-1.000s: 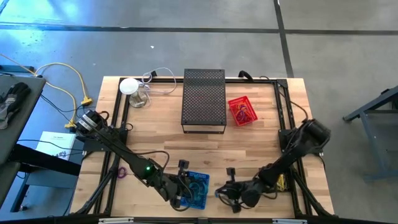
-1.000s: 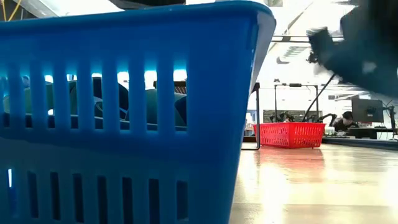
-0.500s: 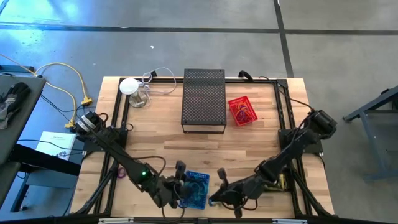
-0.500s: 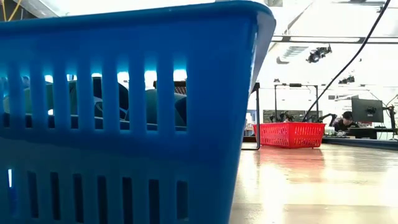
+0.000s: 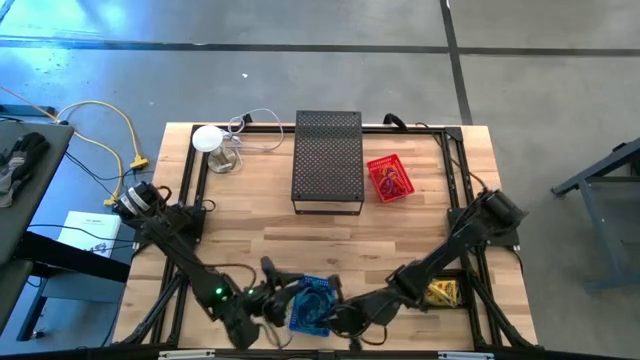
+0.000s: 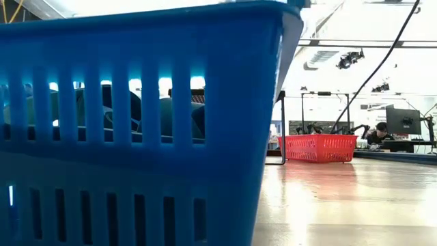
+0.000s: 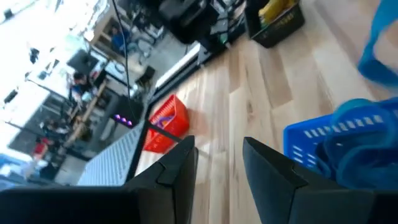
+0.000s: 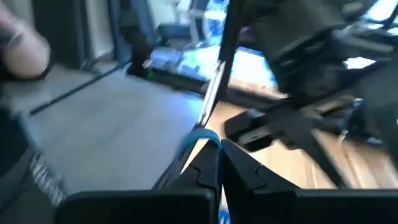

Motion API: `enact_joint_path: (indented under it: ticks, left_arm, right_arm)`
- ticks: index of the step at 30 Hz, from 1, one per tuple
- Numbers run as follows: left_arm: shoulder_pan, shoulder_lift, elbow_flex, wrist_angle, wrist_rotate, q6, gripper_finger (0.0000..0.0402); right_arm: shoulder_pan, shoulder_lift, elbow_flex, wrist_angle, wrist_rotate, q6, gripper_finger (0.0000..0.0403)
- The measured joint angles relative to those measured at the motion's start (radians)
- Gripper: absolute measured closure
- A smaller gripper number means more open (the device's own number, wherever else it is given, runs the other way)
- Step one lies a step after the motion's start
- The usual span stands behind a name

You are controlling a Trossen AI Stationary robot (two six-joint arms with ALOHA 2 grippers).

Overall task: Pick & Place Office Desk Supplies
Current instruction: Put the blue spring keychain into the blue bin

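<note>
Risk: right gripper [image 8: 219,163], fingers closed on a blue band [image 8: 198,134], could collide with the open-fingered left gripper [image 7: 217,162] crowding the blue basket [image 5: 312,305]

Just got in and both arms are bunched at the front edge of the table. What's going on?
Both arms are working at the blue basket near the table's front edge. The right pincer is shut on a thin blue band, by the basket's right side. The left pincer stands open with nothing between its fingers, beside the basket. Farther back, a red basket already holds some loops, next to the black mesh box. Yellow packets lie by the right arm's base.
</note>
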Motion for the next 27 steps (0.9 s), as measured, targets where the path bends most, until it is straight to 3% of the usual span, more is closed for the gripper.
enact_joint_path:
  ticks: [7,12,18,27]
  left_arm:
    - [-0.111,0.0,0.0,-0.04,-0.118,-0.007,0.0273]
    - [-0.176,-0.001,0.0,-0.097,-0.015,-0.094,0.0273]
    - [-0.208,-0.001,0.0,-0.166,0.099,-0.186,0.0273]
    - [-0.233,-0.001,0.0,-0.175,0.131,-0.232,0.0273]
  right_arm:
    - [-0.028,0.097,0.048,0.078,0.081,0.112,0.04]
    - [-0.06,0.125,0.048,0.037,0.187,0.288,0.04]
    - [-0.064,0.125,0.048,-0.168,0.253,0.536,0.04]
    - [-0.063,0.125,0.048,-0.365,0.164,0.812,0.04]
